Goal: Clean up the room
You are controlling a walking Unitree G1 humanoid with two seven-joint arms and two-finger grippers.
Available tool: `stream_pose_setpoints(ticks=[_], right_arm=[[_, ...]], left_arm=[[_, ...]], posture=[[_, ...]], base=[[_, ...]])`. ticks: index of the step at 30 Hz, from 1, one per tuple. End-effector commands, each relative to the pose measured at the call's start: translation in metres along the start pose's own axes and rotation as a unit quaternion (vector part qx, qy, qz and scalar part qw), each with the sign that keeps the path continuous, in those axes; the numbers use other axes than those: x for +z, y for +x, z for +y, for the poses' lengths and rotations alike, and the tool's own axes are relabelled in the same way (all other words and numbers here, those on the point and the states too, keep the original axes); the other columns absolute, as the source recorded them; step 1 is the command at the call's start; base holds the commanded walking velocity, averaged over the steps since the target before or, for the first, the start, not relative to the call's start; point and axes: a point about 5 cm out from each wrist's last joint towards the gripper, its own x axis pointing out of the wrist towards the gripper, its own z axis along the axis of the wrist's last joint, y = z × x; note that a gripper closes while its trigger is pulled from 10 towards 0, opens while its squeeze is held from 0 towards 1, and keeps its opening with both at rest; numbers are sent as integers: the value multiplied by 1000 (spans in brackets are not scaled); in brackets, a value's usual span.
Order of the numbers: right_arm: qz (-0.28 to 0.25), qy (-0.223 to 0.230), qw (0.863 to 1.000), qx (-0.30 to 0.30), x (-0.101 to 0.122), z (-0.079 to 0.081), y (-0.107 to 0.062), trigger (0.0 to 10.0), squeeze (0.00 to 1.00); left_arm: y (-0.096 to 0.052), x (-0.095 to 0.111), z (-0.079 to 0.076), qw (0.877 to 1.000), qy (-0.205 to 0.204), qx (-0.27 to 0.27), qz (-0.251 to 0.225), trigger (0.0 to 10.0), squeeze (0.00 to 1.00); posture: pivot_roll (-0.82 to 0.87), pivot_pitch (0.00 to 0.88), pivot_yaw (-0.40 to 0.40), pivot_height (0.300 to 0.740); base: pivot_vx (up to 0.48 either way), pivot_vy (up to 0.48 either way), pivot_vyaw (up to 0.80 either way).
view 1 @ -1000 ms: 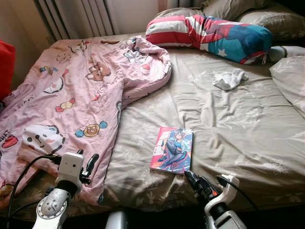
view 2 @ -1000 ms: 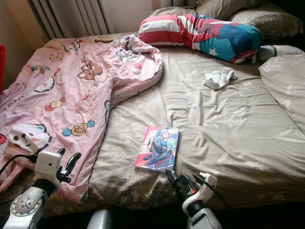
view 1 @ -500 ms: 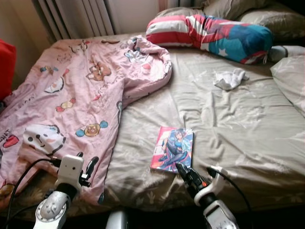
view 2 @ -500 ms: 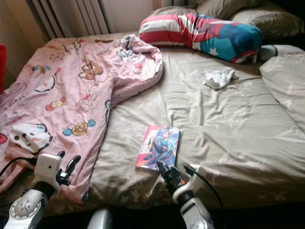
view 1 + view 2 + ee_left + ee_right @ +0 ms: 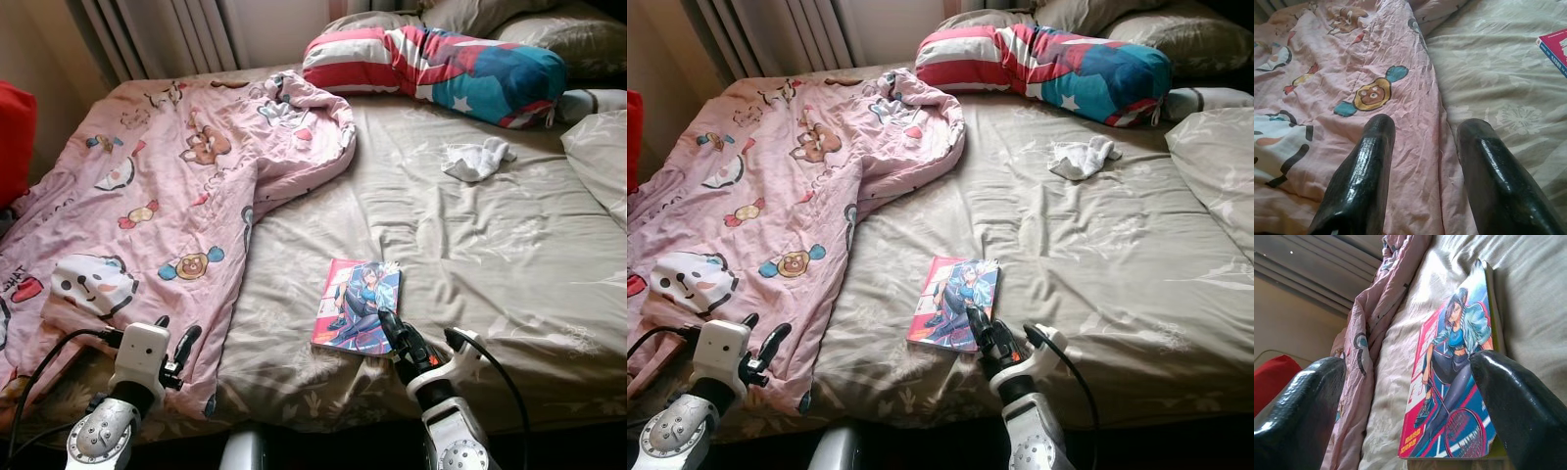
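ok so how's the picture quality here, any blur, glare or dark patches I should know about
Left eye view: sharp, daylight bright on the bed sheet, the foot edge in shadow. Right wrist view: the book is in focus, the right end effector fingers loom dark and soft. Left wrist view: glare streaks on the left end effector fingers, the pink blanket crisp.

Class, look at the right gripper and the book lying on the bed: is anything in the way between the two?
Nothing visible stands between them. The right gripper is open at the near edge of the book, which lies flat on the beige sheet. The pink blanket lies off to the robot's left, clear of the book.
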Motion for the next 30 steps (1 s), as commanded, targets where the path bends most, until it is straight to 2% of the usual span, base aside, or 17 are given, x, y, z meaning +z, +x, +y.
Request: stream_pose_setpoints(ticks=[1,16,26,30], right_arm=[[7,17,1000,-16,-12,-3,-4,10000,0],[32,34,996,-70,-24,-16,0,10000,0],[50,41,995,-79,-30,-18,2,10000,0],[79,55,993,-64,-39,-15,3,10000,0]], left_arm=[[-4,-1,2,1000,12,-6,12,10000,0],[-14,-1,4,1000,15,-5,22,10000,0],[-17,0,5,1000,17,-7,26,10000,0],[-19,0,4,999,19,-10,31,10000,0]], posture=[[112,190,143,536],[145,231,150,536],[153,243,156,536],[161,247,160,536]], base=[[0,0,0],[0,0,0],[0,0,0],[0,0,0]])
